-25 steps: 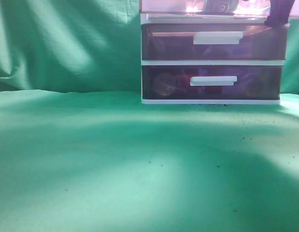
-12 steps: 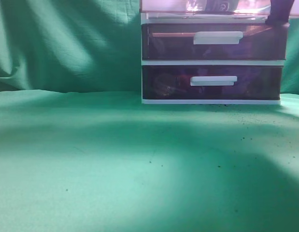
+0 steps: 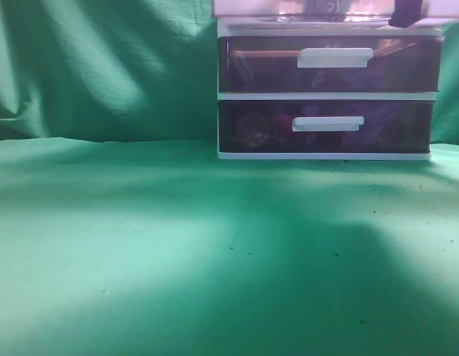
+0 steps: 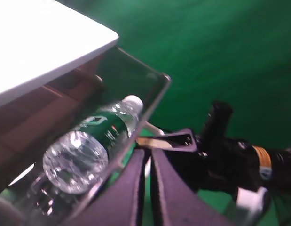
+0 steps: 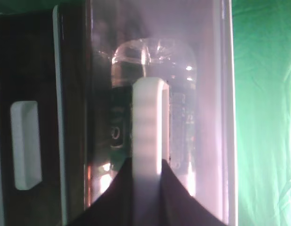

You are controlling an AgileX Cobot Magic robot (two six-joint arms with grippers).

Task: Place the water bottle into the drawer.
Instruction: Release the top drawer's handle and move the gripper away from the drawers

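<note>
Water bottle [image 4: 91, 148] lying inside drawer [image 5: 216, 117], blurred; right tool [image 5: 147, 188] clamping its handle [image 5: 148, 127]; left tool [image 4: 147, 188] shut.

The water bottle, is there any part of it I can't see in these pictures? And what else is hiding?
- Water bottle: in the exterior view the top edge cuts off most of it.
- Its middle: in the right wrist view, behind the drawer's white handle.
- Right gripper: only dark fingers around the handle, jaw state unclear.
- Left gripper: blurred, fingers nearly together.
- Lower drawers: contents too dark.
</note>
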